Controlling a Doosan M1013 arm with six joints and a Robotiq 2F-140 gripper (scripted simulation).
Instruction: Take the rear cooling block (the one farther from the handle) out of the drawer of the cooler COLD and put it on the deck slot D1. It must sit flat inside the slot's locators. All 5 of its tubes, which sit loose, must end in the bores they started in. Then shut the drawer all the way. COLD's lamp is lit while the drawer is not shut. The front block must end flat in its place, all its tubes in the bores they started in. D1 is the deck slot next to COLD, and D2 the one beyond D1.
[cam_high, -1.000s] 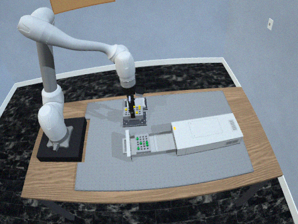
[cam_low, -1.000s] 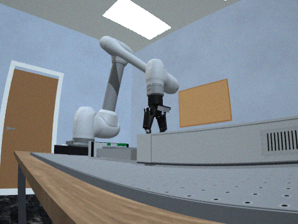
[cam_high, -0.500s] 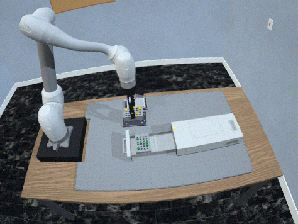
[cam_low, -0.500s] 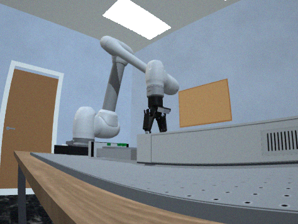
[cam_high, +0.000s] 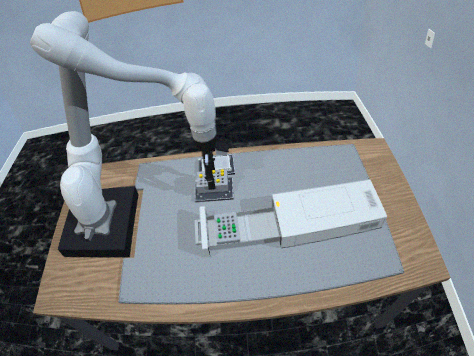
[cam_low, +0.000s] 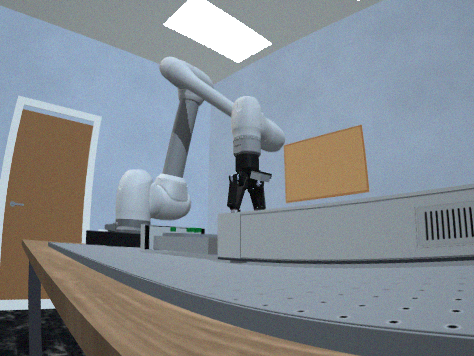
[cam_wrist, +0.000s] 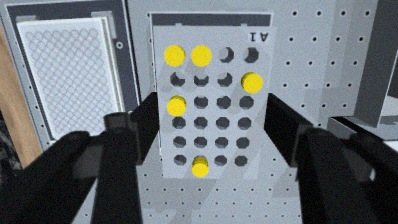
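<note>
My gripper (cam_wrist: 211, 107) is shut on the rear cooling block (cam_wrist: 214, 100), a grey block with several yellow-capped tubes (cam_wrist: 188, 55) standing in its bores. The fingers clamp its two long sides. It is over the dark-framed slot D1 (cam_high: 214, 193), next to COLD (cam_high: 327, 210); I cannot tell whether it rests in the locators or hangs just above them. COLD's drawer (cam_high: 240, 230) stands pulled out, its handle (cam_high: 202, 227) toward the arm's base. The front block (cam_high: 226, 227) with green tubes lies flat in it; the rear bay is empty. COLD's lamp (cam_high: 277, 203) glows yellow.
A white microplate (cam_wrist: 70, 75) (cam_high: 223, 162) sits in slot D2, just beyond D1. COLD's long white housing (cam_low: 350, 230) hides the gripper's fingertips (cam_low: 246, 202) in the exterior view. The arm's black base (cam_high: 99, 220) stands at the table's left.
</note>
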